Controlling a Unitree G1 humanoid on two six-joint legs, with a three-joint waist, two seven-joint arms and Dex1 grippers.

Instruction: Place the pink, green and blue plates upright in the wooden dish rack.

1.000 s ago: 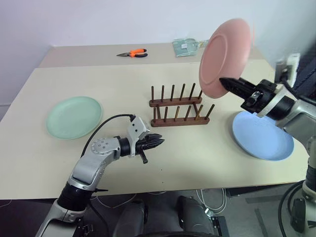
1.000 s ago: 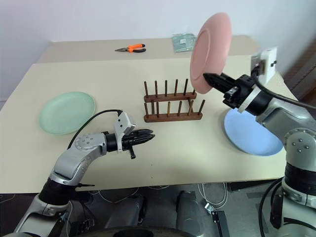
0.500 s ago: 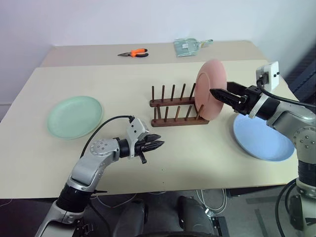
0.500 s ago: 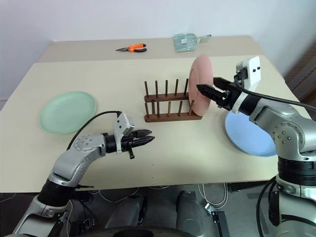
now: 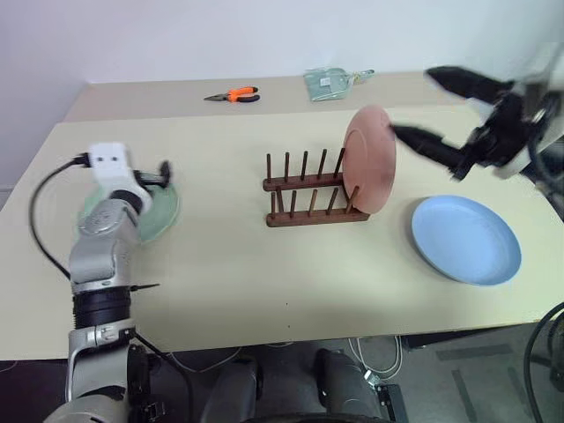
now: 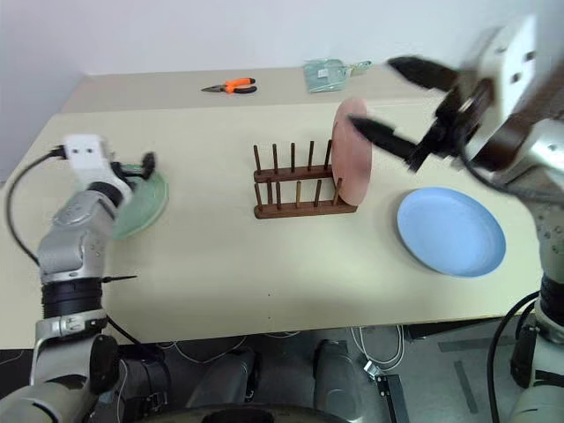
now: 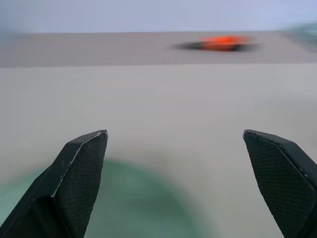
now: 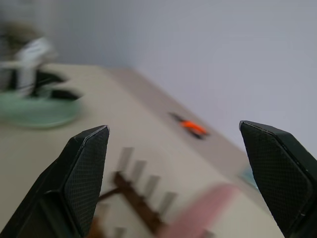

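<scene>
The pink plate (image 5: 368,160) stands upright at the right end of the wooden dish rack (image 5: 308,189), free of any grip. My right gripper (image 5: 411,102) hovers just right of and above it, open and empty. Farther right, the blue plate (image 5: 465,239) lies flat on the table. At the left, the green plate (image 5: 163,216) lies flat, partly hidden by my left arm. My left gripper (image 7: 174,133) is open just above the green plate's (image 7: 138,208) far edge, with nothing between its fingers.
Orange pliers (image 5: 233,94) and a clear packet (image 5: 330,82) lie on the rear table. The other slots of the rack stand free to the left of the pink plate. Bare tabletop (image 5: 282,273) stretches between the rack and the front edge.
My right gripper opened, let go of the pink plate now standing in the rack, and rose away. My left arm swung left to the green plate and opened.
</scene>
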